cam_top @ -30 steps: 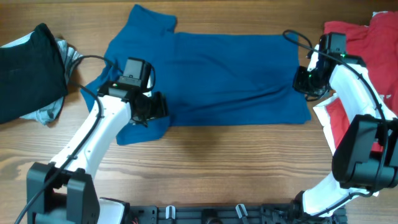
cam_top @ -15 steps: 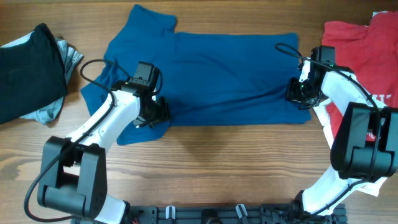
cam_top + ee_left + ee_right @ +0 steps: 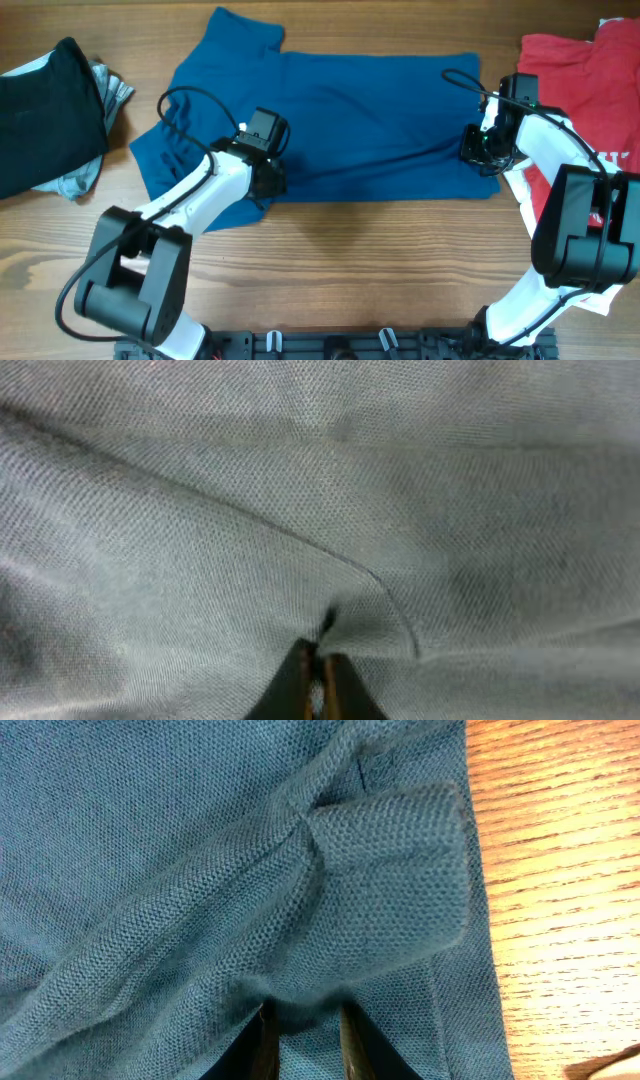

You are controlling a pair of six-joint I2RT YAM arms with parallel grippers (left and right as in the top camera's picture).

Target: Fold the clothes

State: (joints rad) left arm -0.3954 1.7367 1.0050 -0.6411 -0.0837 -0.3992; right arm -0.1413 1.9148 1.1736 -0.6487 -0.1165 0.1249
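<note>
Your left gripper (image 3: pixel 318 672) is clamping a fold of the blue shirt (image 3: pixel 350 110) between nearly closed fingers, and your right gripper is pressing down on the shirt.

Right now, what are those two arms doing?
They are folding clothes. A large dark blue cloth shirt lies spread on the wooden table. The left end effector pinches the cloth near a sleeve; the right end effector presses the cloth down near the hem. A red cloth shirt and a black cloth garment lie at the sides.
</note>
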